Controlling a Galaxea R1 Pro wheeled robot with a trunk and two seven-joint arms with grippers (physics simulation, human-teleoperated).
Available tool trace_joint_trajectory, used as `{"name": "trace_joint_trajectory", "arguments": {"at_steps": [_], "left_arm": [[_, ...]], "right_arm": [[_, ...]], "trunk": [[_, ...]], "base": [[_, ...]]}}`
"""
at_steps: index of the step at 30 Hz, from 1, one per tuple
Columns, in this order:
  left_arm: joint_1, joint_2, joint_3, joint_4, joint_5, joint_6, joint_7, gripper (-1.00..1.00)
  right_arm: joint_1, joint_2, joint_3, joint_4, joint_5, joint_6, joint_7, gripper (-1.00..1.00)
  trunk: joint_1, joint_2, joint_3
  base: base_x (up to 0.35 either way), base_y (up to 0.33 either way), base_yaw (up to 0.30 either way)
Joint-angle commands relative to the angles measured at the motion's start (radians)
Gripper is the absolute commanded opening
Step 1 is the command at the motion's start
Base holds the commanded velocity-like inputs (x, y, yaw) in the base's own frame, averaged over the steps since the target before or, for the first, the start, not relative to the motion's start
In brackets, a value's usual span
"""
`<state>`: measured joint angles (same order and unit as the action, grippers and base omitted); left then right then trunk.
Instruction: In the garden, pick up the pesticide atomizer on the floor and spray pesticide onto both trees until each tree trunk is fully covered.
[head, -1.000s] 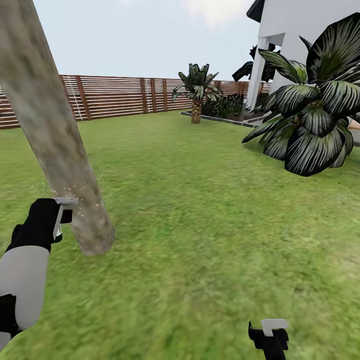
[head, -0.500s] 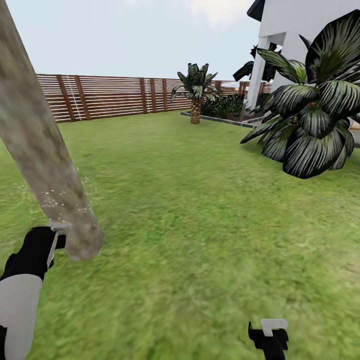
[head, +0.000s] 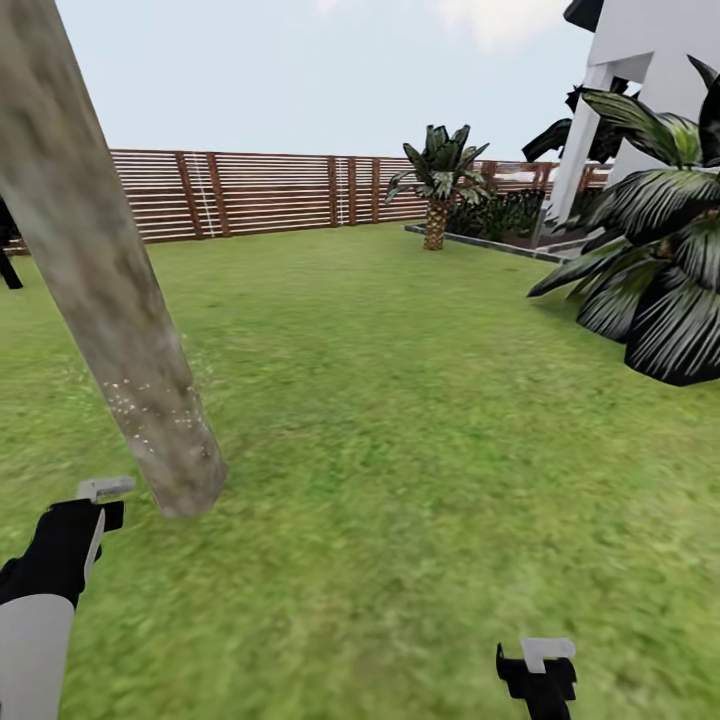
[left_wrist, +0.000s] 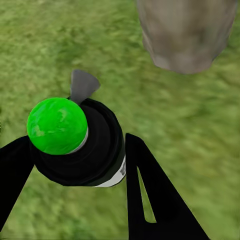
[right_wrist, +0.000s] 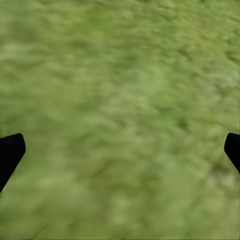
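Atomizer (left_wrist: 75, 142) in left hand (left_wrist: 75, 165), near trunk (head: 110, 290)

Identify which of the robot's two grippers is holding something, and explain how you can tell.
The left gripper: its black fingers clamp the pesticide atomizer with the green top. The right gripper has fingers wide apart over bare grass.

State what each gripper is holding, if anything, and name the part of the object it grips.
The left gripper holds the spray bottle, its fingers on either side of the black body below the green cap. The right gripper is open, holding nothing.
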<state>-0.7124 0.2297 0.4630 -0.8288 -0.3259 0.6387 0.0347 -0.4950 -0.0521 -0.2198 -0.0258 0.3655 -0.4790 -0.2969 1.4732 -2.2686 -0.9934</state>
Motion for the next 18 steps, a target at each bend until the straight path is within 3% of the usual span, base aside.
{"name": "trace_joint_trajectory", "arguments": {"at_steps": [1,9,18], "left_arm": [[-0.001,-0.001,0.0,-0.001,0.002,0.004,0.002,-1.0],[-0.001,-0.012,-0.003,-0.002,0.006,0.006,0.002,-1.0],[-0.001,-0.012,0.0,-0.003,0.002,0.007,0.002,-1.0]], "right_arm": [[0.0,0.0,-0.007,0.001,0.011,-0.003,-0.004,1.0],[0.0,0.0,-0.007,0.0,0.011,-0.003,-0.004,1.0],[0.0,0.0,-0.007,0.0,0.015,-0.003,-0.004,1.0]], "trunk": [[0.0,0.0,-0.001],[0.0,0.0,-0.001],[0.0,0.0,-0.001]], "base": [[0.244,-0.191,0.277],[0.161,-0.236,0.263],[0.097,-0.271,0.018]]}}
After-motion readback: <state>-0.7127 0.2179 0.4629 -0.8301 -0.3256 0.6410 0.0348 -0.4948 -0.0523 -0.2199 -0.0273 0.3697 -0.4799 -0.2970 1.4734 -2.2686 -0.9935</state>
